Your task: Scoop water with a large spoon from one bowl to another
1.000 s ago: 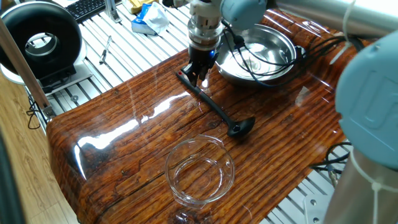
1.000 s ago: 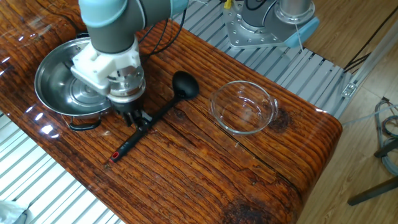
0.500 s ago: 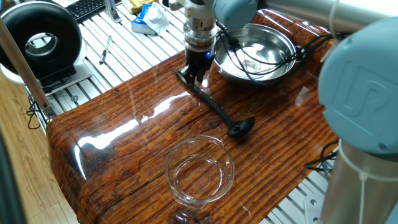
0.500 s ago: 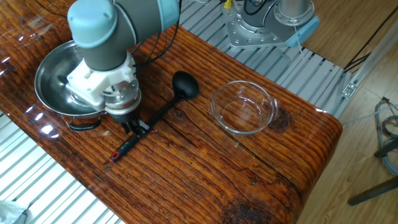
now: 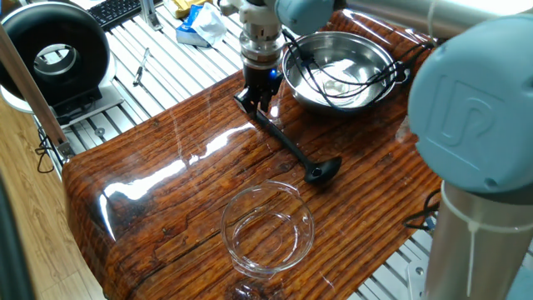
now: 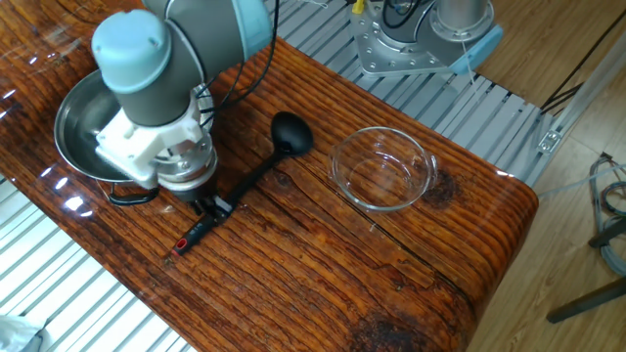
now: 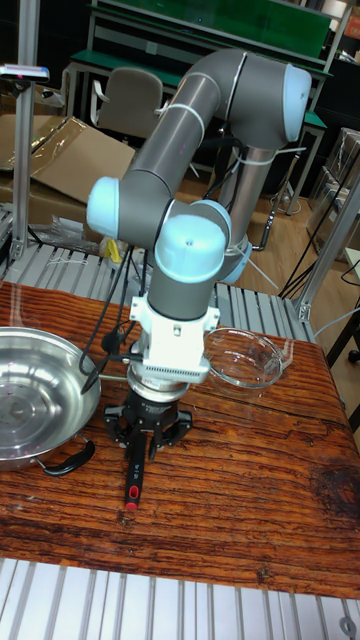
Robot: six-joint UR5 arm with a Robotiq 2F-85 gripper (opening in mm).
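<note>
Tall view only: large spoon (image 7: 132, 478) red tip seen past gripper (image 7: 148, 437); ladle cup (image 6: 290, 133) hidden there; grip state unclear; spoon flat on table (image 6: 323, 264) between steel bowl (image 5: 337, 71) and glass bowl (image 5: 268, 227); cables (image 5: 321, 79) drape over steel rim.

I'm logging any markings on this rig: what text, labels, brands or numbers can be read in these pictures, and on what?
"UR" logo: embossed on the blue joint cap of the robot arm, nearest the camera in one fixed view.
Keyboard at the top of that view: keys too small to read.
Ladle handle: small white markings, too small to read.
Steel bowl, glass bowl: no markings visible.
</note>
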